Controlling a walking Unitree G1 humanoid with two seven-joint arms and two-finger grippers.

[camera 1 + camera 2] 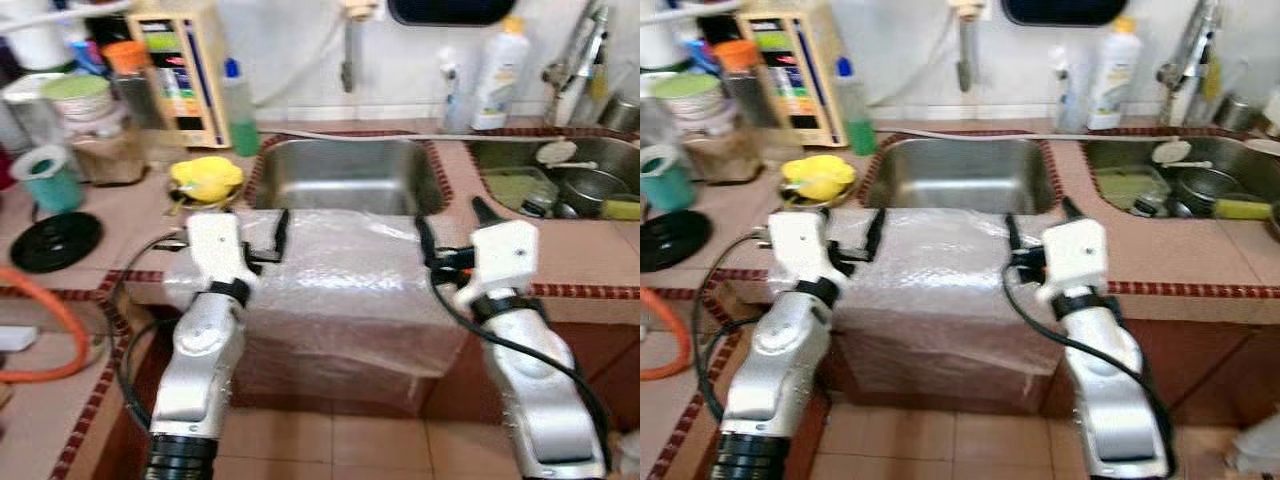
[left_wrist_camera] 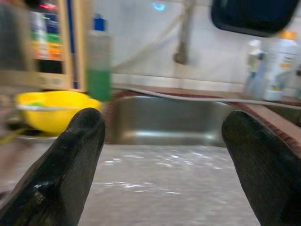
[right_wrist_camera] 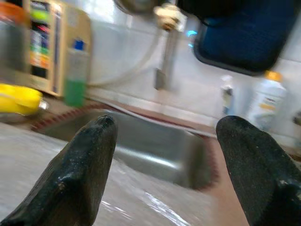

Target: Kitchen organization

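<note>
Both pairs of black fingers stand wide apart, with free room between them. Under the left gripper (image 1: 265, 232) and the right gripper (image 1: 447, 228) lies the plastic-covered counter (image 1: 335, 290), which blocks the way down. Past the fingertips the steel sink (image 1: 345, 175) is open. Beside the left fingers stand a yellow bowl (image 1: 206, 180) and a green bottle (image 1: 238, 108).
</note>
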